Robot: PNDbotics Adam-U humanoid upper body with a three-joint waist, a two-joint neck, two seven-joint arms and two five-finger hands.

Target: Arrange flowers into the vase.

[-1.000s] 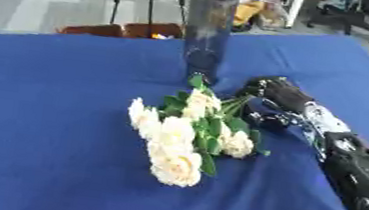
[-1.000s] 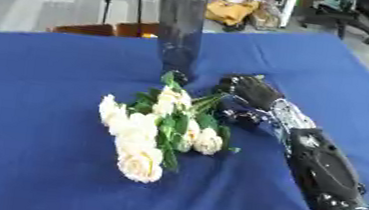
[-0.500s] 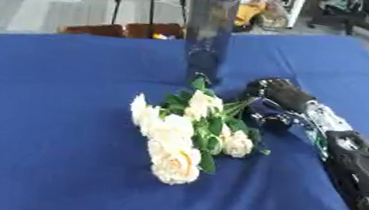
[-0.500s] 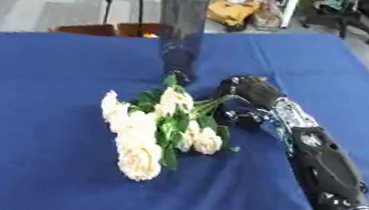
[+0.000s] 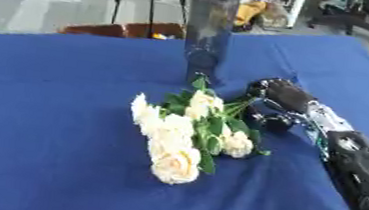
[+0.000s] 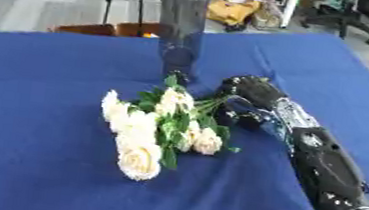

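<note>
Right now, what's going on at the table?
The right hand is at the stem end of a bunch of cream flowers lying on the blue tablecloth, fingers curled around the stems. The tall dark vase stands upright just behind them with no flowers in it. The bunch has not been lifted yet. The left hand does not show.

Cream flowers (image 5: 177, 134), plain blue tablecloth (image 5: 46, 110)
</note>
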